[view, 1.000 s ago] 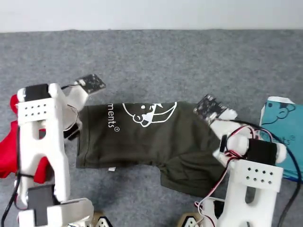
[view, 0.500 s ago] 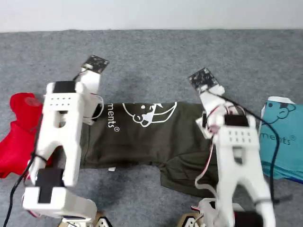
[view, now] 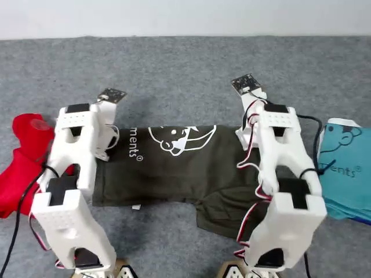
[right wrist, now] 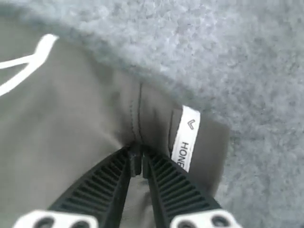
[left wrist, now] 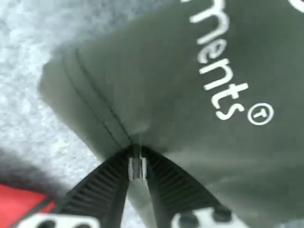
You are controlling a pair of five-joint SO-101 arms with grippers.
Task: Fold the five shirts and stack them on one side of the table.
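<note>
Left wrist view showed the left gripper pinching the olive shirt at its hem, right gripper likewise; lifting both evenly would keep the fold straight

This looks like a robotics lab bench, not anyone's home. The tabletop is covered in plain grey felt-like fabric, and a bare white backdrop runs along 12 o'clock, with nothing homely about it. Up from 7 o'clock comes the left arm and from 5 o'clock the right arm, both white plastic shells dotted with screw holes. Loose wires loop in the open beside the right one. Bare circuit boards sit out on the wrists, uncased. The laundry is laid out like test pieces: a red shirt at 9 o'clock, an olive shirt dead centre and a teal shirt at 3 o'clock.
</note>
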